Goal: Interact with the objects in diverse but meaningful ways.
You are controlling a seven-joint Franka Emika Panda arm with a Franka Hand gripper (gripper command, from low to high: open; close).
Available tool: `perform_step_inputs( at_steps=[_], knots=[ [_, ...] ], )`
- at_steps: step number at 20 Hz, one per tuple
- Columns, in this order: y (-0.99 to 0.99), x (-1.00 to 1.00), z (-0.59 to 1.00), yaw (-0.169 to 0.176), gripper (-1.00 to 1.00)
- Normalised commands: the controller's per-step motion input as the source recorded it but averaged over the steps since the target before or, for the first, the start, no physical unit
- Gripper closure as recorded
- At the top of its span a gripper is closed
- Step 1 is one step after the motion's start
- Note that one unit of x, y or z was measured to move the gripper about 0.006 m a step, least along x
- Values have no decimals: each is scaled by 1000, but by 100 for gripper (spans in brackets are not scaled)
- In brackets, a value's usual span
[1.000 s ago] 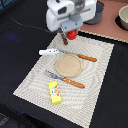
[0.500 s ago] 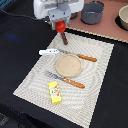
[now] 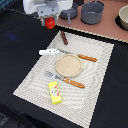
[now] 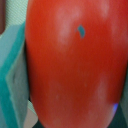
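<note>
We are seeing the striped placemat (image 3: pixel 95 85) lying under the round plate (image 3: pixel 67 64), while up past its far corner on the exterior view's left our gripper (image 3: pixel 49 20) is hanging above the dark surface, clenching the red tomato-like ball (image 3: pixel 50 23) between its fingers (image 4: pixel 12 82).
</note>
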Motion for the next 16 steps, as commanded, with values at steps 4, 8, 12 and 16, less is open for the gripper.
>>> perform_step_inputs(
  at_steps=[4, 8, 12, 16],
  knots=[
    [0, -144, -424, 0, 100],
    [0, -159, -399, 0, 100],
    [0, -324, -386, 10, 100],
    [0, -384, -329, 23, 100]
  ],
)
